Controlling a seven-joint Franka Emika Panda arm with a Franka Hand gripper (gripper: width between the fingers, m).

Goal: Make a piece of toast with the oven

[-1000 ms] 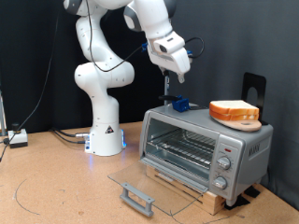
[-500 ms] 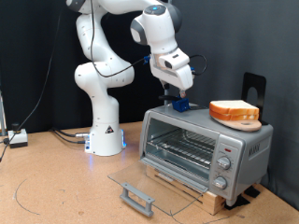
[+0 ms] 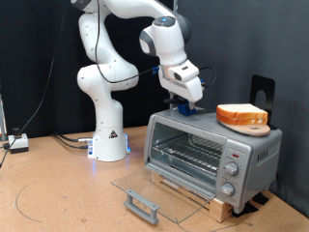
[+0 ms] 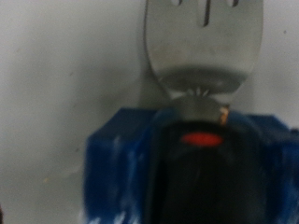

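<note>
The silver-grey oven (image 3: 208, 150) stands at the exterior view's right. Its glass door (image 3: 154, 188) lies folded down flat, with the grey bar handle (image 3: 142, 205) in front. Its wire rack (image 3: 188, 150) looks bare. My gripper (image 3: 184, 98) hangs just above a small blue block (image 3: 186, 109) on the left end of the oven's top. In the wrist view the blue block (image 4: 112, 177) holds a black part with a red mark (image 4: 201, 138), below a flat metal utensil head (image 4: 204, 47). The toast is on the oven's top.
Two stacked orange-crusted slices on a round tan board (image 3: 241, 116) lie on the right of the oven's top. A black stand (image 3: 262, 92) rises behind them. The arm's white base (image 3: 108, 135) stands left of the oven, with cables (image 3: 68, 141) beside it. Knobs (image 3: 232, 169) sit on the oven's right panel.
My gripper has come down and a little to the exterior view's right, from well above the oven to just over the blue block.
</note>
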